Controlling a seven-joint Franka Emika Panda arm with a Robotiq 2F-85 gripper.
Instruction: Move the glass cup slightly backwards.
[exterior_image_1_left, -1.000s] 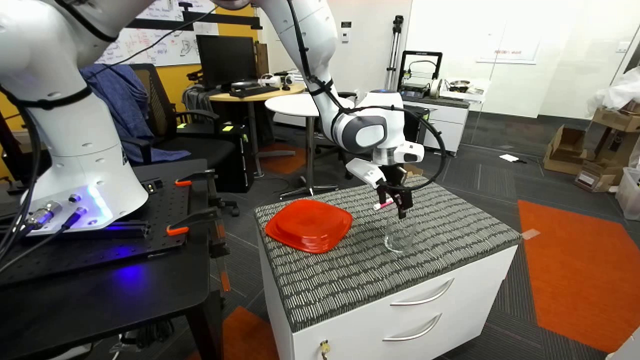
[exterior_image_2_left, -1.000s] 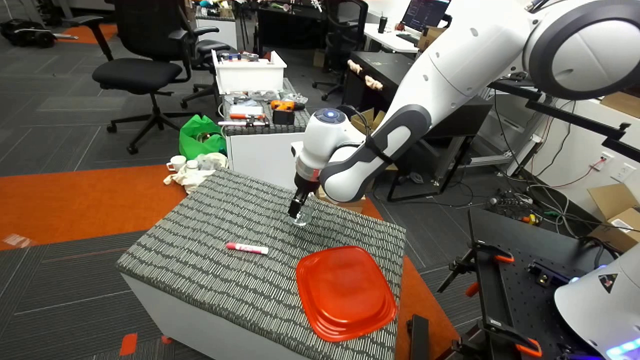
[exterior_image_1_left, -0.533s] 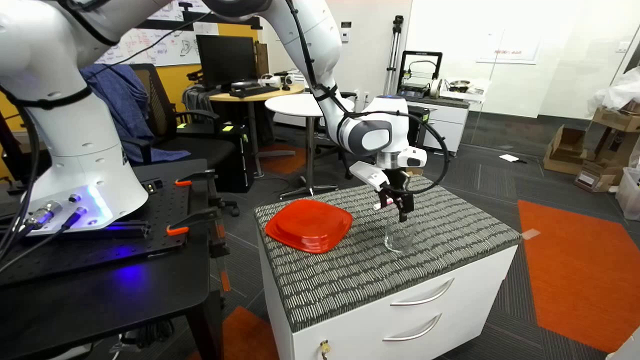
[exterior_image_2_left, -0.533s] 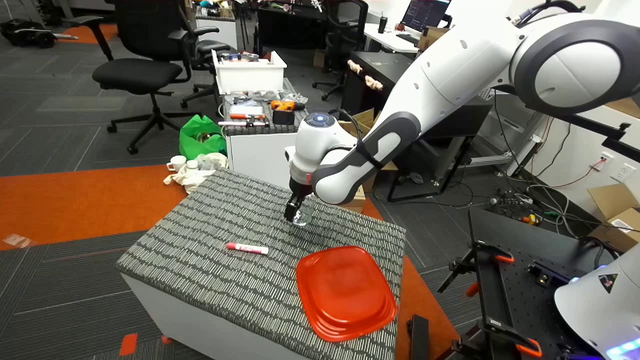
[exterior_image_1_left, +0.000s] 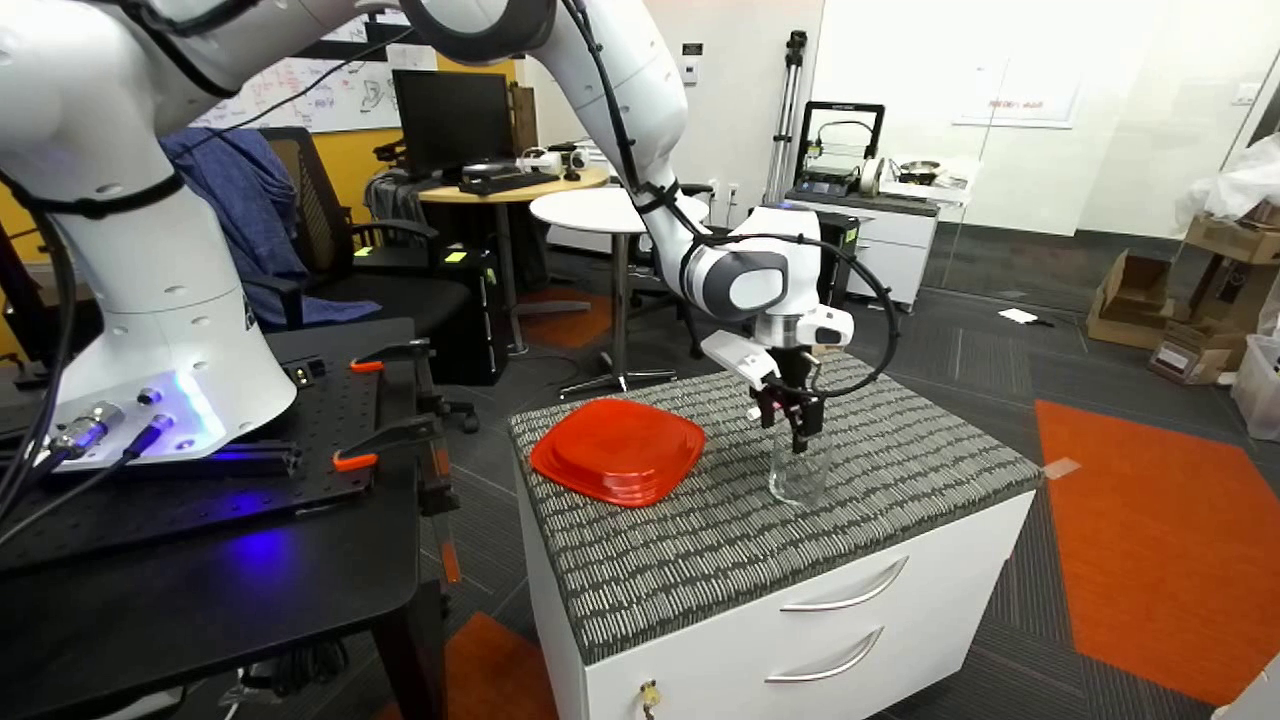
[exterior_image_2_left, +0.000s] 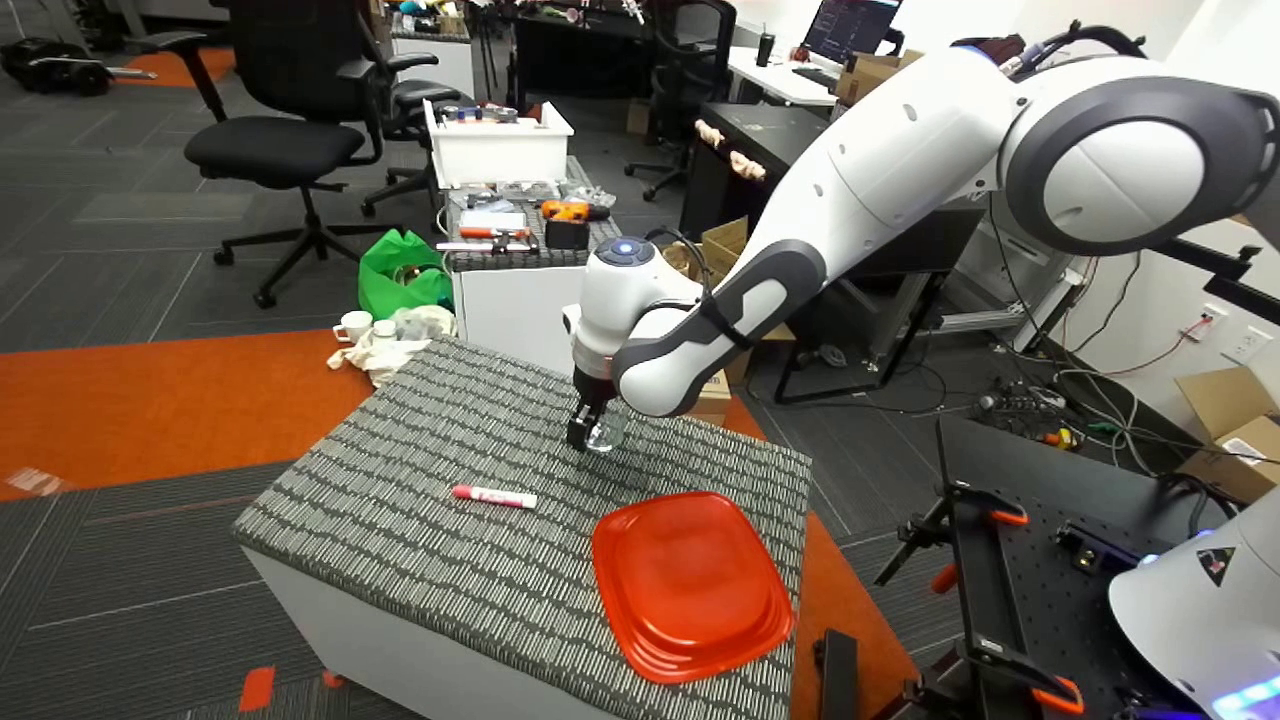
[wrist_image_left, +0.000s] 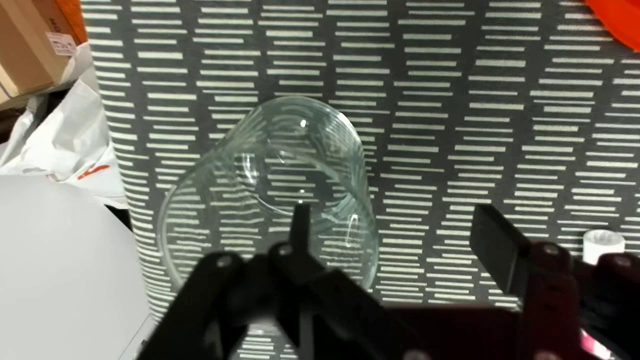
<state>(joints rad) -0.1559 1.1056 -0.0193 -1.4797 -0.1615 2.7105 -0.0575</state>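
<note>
Red square plastic bowl (exterior_image_2_left: 692, 588): one, in an exterior view.
Clear glass cup (exterior_image_2_left: 608, 432): one, at bowl's eleven o'clock.
Pink-white marker (exterior_image_2_left: 495, 497): one, at bowl's ten o'clock.
My black two-finger gripper (wrist_image_left: 391, 220): one, I see it spread.

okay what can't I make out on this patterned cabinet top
Glass cup: rim partly hidden behind the gripper in the wrist view.
Whether the gripper touches the cup: too small to tell in both exterior views.
Marker: lettering too small to read in an exterior view; middle hidden behind the gripper in the wrist view.
Red dish: mostly cut off by the wrist view's top and right edges.
</note>
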